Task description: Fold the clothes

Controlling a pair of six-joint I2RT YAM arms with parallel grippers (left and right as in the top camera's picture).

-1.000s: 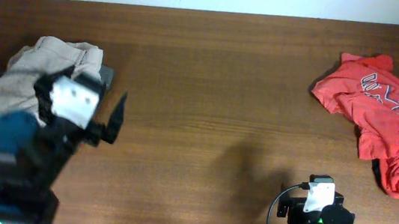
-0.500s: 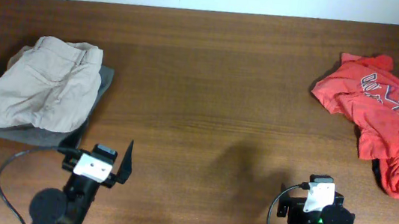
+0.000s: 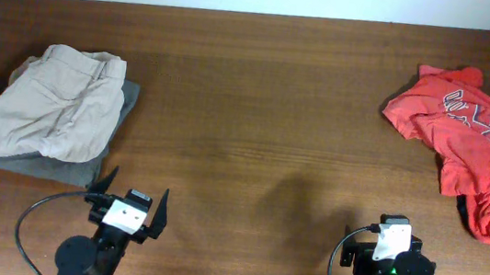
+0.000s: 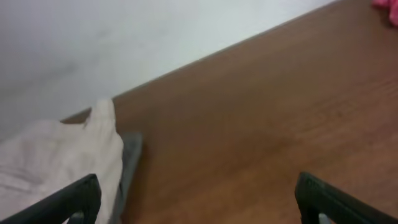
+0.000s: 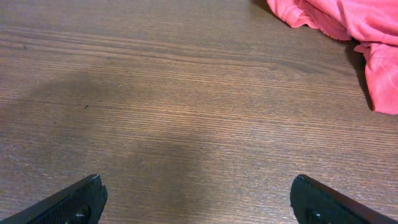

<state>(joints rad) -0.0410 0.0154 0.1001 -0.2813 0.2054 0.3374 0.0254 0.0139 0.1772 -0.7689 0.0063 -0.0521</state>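
The clothes, a pair of pale beige shorts (image 3: pixel 50 101), lie folded in a compact bundle at the table's left, on top of a darker grey-olive garment (image 3: pixel 34 162). In the left wrist view the shorts (image 4: pixel 56 155) show at the lower left, just beyond the left finger. My left gripper (image 3: pixel 134 197) sits low near the front edge, right of and in front of the bundle. It is open and holds nothing (image 4: pixel 198 196). My right gripper (image 5: pixel 198 199) is open and empty over bare wood at the front right.
A crumpled red T-shirt (image 3: pixel 471 145) with white lettering lies at the far right; its edge shows at the top right of the right wrist view (image 5: pixel 348 18). A pale wall runs along the table's back edge (image 3: pixel 259 10). The right arm's base (image 3: pixel 392 265) stands at the front.
My left arm has pulled back from over the beige shorts to the front edge, leaving them uncovered on the grey-olive garment. The right arm has not moved.
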